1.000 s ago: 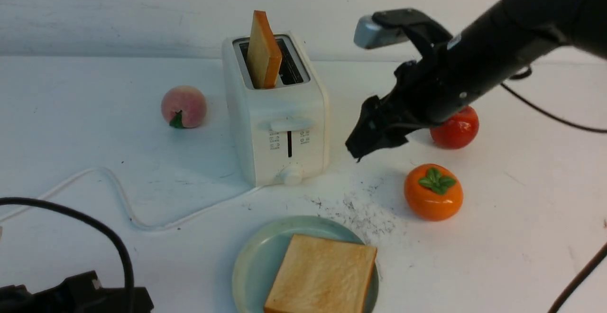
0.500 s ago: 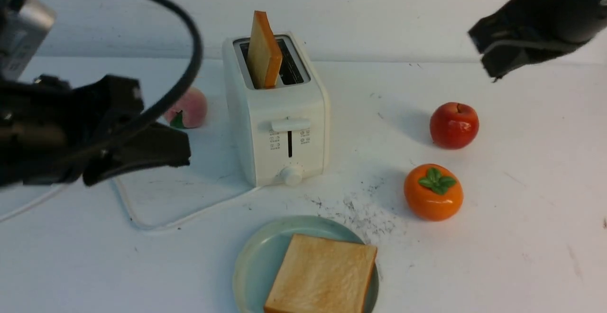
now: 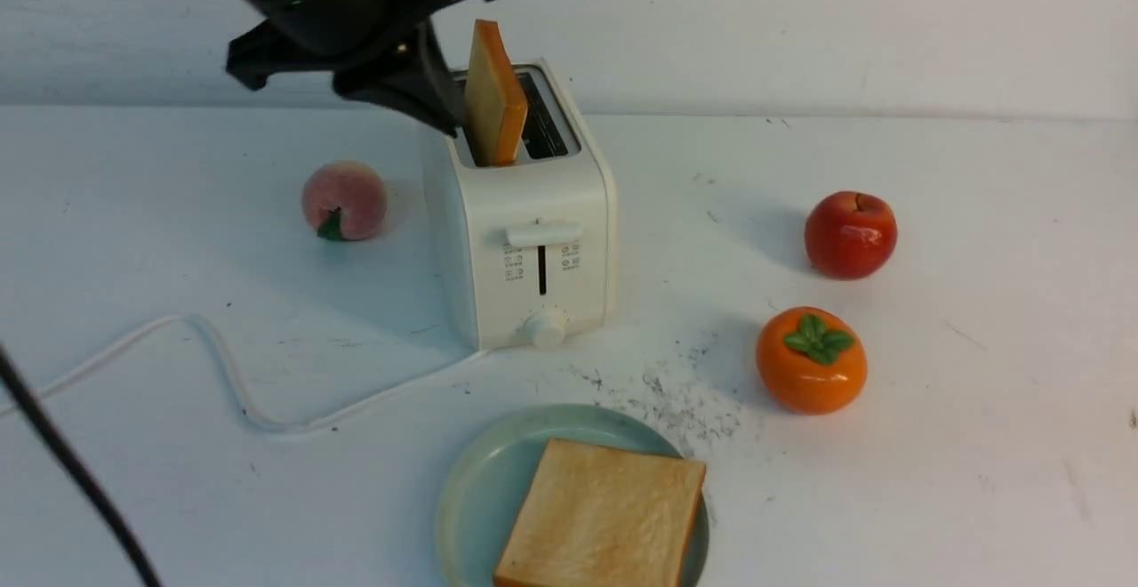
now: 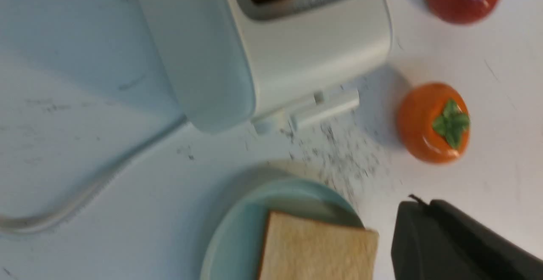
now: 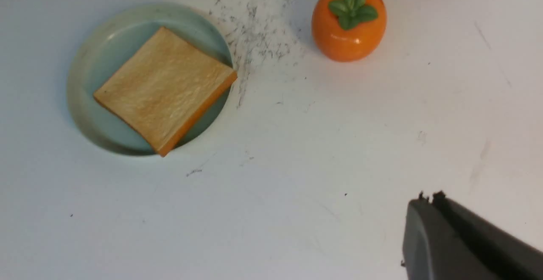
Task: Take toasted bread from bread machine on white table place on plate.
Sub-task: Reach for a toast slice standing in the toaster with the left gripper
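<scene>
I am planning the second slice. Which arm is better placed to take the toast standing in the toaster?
Left. The left arm hangs beside the toasted bread standing in the bread machine, though its jaws are shut and must open. The right arm is outside the front view, looking down at the plate.

Just beside the matt black left hand [image 4: 422, 207], the toaster [image 3: 520, 240] looked like smooth cream plastic. The toast slice [image 3: 605, 516] was rough-faced, its plate [image 3: 480, 480] smooth, the persimmon [image 3: 811, 360] and apple [image 3: 851, 236] glossy, the counter [image 3: 978, 445] matt and scuffed.
</scene>
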You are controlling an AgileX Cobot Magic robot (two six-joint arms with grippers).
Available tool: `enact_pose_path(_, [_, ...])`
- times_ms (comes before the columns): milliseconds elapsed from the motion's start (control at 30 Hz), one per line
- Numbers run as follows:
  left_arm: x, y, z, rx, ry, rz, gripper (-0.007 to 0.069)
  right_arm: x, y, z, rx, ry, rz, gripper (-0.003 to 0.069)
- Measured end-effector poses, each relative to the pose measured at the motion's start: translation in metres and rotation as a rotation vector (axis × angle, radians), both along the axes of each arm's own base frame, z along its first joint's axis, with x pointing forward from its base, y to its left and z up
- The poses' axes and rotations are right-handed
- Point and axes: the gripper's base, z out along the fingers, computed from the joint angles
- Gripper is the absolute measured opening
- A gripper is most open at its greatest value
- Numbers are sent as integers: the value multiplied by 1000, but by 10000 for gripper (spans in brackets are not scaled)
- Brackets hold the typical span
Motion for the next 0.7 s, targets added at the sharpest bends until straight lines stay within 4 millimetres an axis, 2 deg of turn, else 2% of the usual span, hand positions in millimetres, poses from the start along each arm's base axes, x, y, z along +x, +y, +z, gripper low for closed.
enact_pose_path(67, [8,-13,2,43,-33,64,-11,-9,-4,-9,15,-50,-7,-16])
enact_pose_path(167, [18,-31,0,108,-86,151,34,-14,-7,-25,31,-74,-15,-13])
enact_pose_path(267, [26,-50,-9,172,-144,193,141,-12,-6,-37,48,-89,-29,-10])
enact_pose_path(300, [27,-51,-11,171,-142,195,150,-12,-6,-39,48,-86,-30,-10])
enact_pose_path(400, [37,-67,-27,209,-184,195,301,-10,-5,-44,50,-94,-31,-8])
enact_pose_path(567, [47,-71,-37,241,-227,197,430,-9,-5,-43,49,-111,-32,-8])
enact_pose_path(700, [53,-69,-41,293,-264,206,450,-9,-5,-43,49,-111,-32,-8])
